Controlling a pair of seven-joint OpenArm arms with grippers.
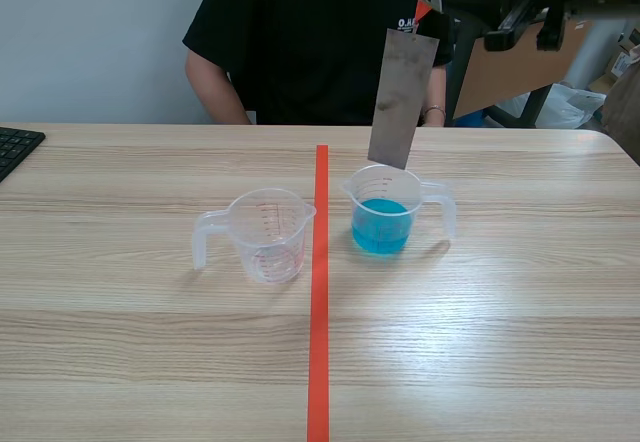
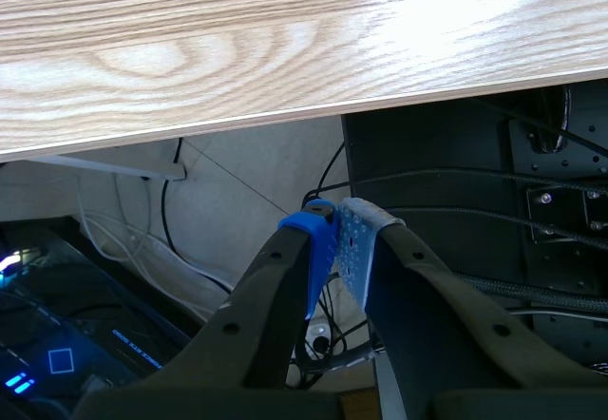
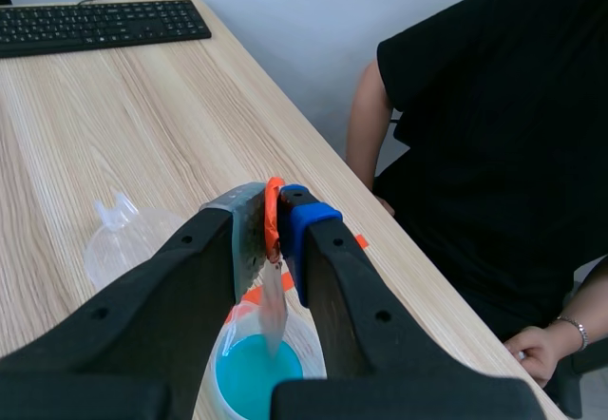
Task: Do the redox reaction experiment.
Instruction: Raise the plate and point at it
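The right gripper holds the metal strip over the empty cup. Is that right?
Not quite. The right gripper holds the metal strip over the cup of blue liquid, not the empty cup, which stands across the tape. The scene view shows this, and the right wrist view shows blue liquid below the strip.

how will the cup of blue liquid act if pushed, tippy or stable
Probably stable: the cup is squat, about half full of blue liquid. It looks like thin clear plastic, so likely light and easy to slide. A hard shove might slosh it.
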